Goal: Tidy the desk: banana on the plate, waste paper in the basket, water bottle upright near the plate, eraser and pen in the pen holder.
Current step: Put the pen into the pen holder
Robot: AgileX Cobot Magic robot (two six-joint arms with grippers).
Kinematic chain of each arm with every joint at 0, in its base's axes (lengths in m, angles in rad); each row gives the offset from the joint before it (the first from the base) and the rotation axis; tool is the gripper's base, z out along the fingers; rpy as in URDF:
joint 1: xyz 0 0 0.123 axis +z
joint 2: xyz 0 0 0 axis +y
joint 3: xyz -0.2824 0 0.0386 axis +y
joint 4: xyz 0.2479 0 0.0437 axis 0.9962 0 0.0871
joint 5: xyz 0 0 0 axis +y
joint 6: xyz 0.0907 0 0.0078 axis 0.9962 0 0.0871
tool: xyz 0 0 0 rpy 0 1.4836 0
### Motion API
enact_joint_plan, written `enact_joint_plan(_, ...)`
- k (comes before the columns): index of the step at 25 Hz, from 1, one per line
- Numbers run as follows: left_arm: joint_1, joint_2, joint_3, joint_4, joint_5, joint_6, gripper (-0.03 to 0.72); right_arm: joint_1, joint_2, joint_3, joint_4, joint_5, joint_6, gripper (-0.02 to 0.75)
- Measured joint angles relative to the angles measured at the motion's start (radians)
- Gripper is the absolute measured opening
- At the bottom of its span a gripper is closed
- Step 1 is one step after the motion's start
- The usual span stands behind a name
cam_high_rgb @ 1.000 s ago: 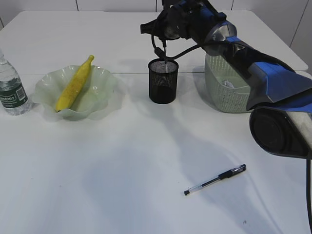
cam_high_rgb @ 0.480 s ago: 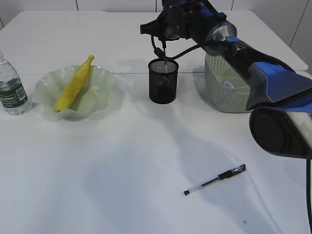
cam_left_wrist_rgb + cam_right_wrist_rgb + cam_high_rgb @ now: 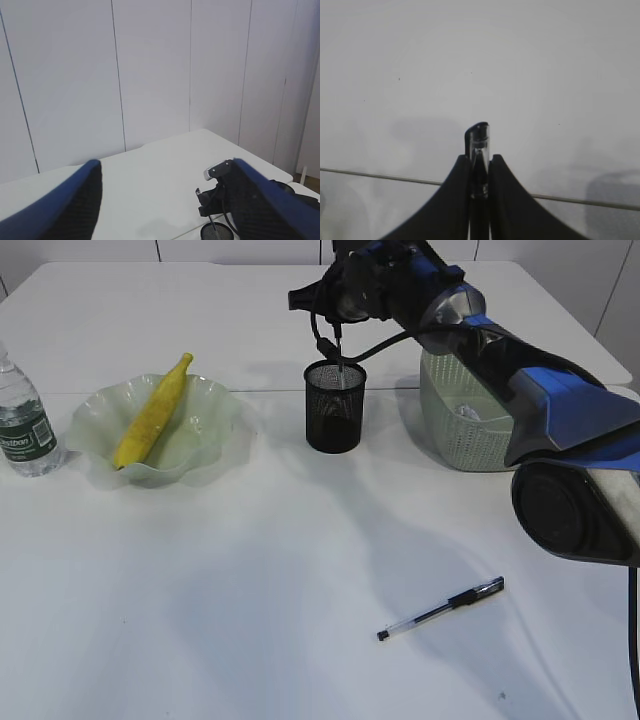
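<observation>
**Op:** Right, status. I have the right gripper point(image 3: 340, 335) directly above the pen holder point(image 3: 335, 406), jaws pinched onto a pen point(image 3: 479, 150). In the right wrist view the barrel sits clamped between the two fingers with its end poking out past the tips. In the exterior view it hangs near vertical, lower end at or just inside the holder's rim.

**Rev:** Alignment?

**Op:** Long axis of the held pen runs straight down into the holder's mouth, so the drop is axial. I judge release is all that's left for this one. Can't tell how deep the tip sits past the mesh.

**Rev:** Left arm?

**Op:** Left gripper point(image 3: 165, 200) is raised, jaws spread wide, holding nothing. Its camera mostly sees wall, with the holder far below.

**Rev:** Remaining items?

**Op:** A second pen point(image 3: 441, 609) lies flat on the table point(image 3: 250, 640), well in front of the holder and to its right, long axis slanted, cap end further right. Right arm is nearer, I'd say. Banana point(image 3: 152, 412) is on the plate point(image 3: 215, 430), left of the holder; water bottle point(image 3: 20, 415) upright just left of the plate. Basket point(image 3: 450, 430) sits right of the holder with something white inside. Eraser: not visible to me.
</observation>
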Motion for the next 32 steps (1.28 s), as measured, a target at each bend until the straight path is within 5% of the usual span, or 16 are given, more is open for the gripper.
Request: enact_joint_plan(32,0.000,0.000,0.000,0.002,0.000,0.000,0.551,0.000,0.018,0.000,-0.016,0.000,0.000,0.065)
